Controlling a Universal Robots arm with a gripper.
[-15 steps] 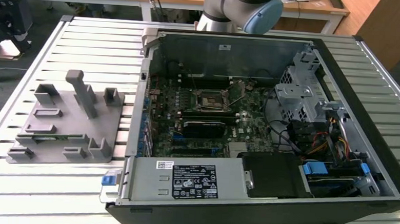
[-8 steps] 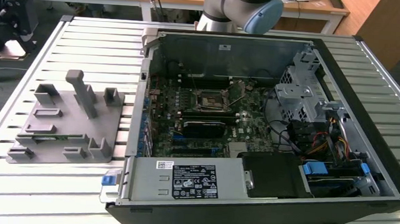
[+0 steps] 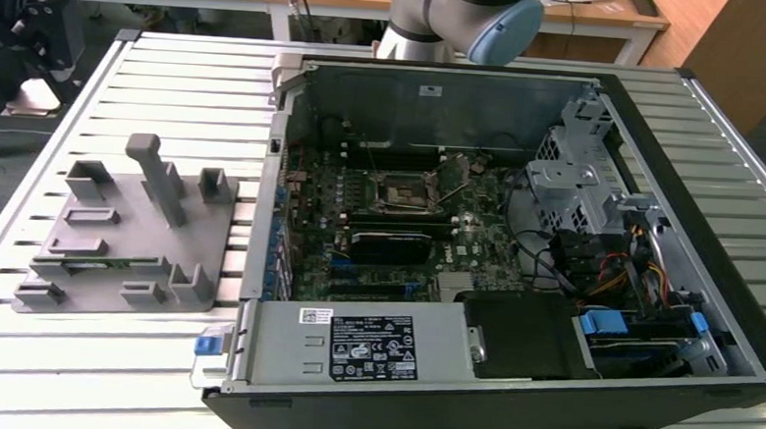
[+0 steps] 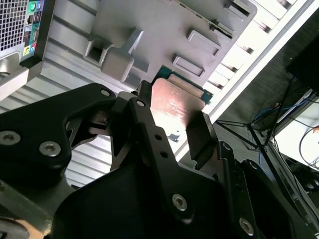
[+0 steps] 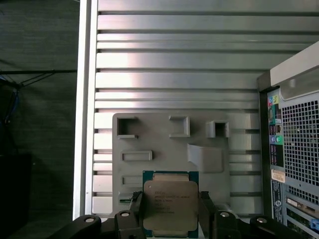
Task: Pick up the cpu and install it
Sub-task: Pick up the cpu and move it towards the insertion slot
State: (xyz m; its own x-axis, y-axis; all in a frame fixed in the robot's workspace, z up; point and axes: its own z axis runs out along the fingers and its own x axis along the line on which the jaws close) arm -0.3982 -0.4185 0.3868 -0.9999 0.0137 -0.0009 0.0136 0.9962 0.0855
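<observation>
Plainly, in the exterior view the grey fixture plate (image 3: 146,236) lies just beside the open computer case (image 3: 486,259). In the first wrist view the cpu (image 5: 171,203) hangs over that plate, and the gripper (image 5: 171,214) pinches its two opposite edges. In the second wrist view the fingers (image 4: 199,132) flank the chip above the plate. It looks light, stiff and thin, probably slippery and fragile underneath, so an edge hold suits it.

Bright, even light — white glare bands the slatted table (image 5: 174,67) in the first wrist view, a pinkish sheen tints the cpu (image 4: 174,102) in the second wrist view.
</observation>
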